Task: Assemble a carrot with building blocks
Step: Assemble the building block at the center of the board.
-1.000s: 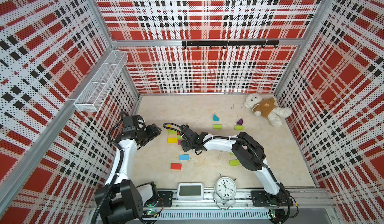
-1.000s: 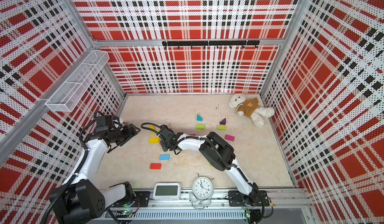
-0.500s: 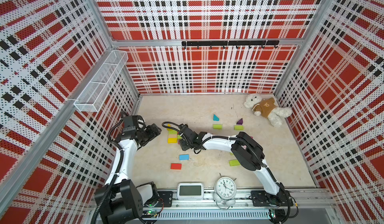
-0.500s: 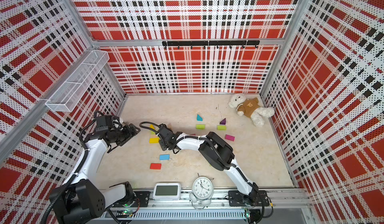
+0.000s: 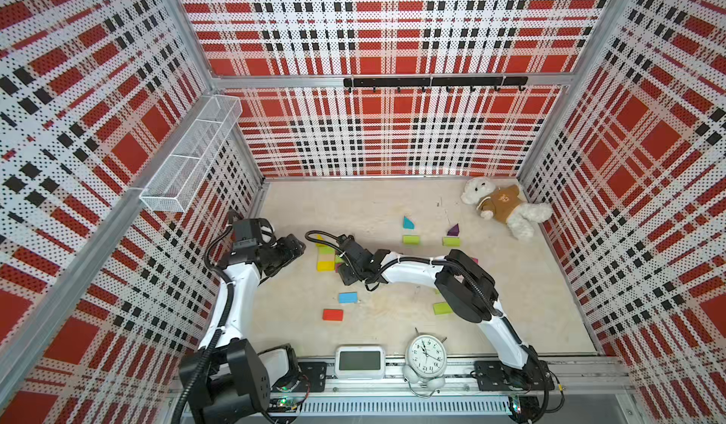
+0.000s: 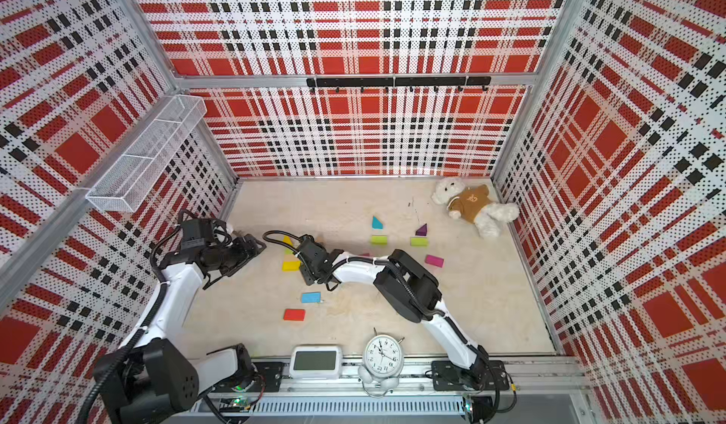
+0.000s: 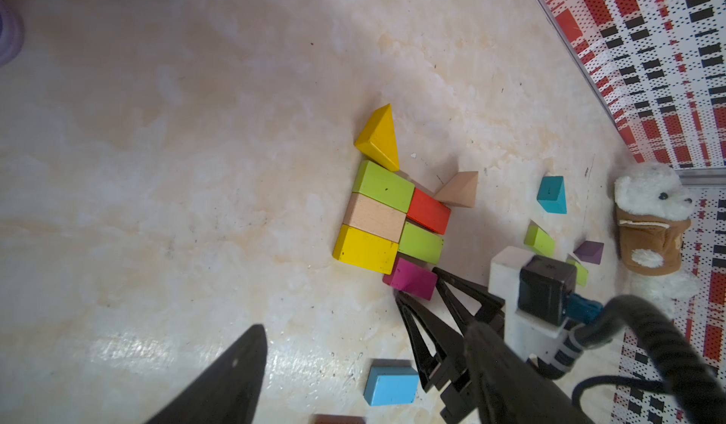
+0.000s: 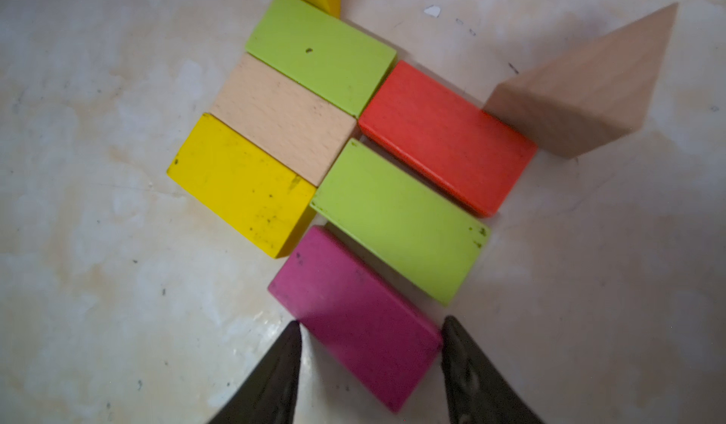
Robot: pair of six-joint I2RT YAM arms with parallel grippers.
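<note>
Hardly anything has moved: right fingers [image 8: 271,371] stay part open around the magenta brick [image 8: 353,316]; left fingers [image 7: 231,371] stay wide open, empty.

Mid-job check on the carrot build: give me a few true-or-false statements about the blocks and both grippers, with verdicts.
1. The magenta brick lies between the right gripper's fingers. True.
2. The left gripper holds the blue brick. False: it is open and empty, and the blue brick lies apart from it.
3. The yellow wedge touches a lime brick. True.
4. The teddy bear touches the yellow wedge. False: it lies in the far corner, well away.
</note>
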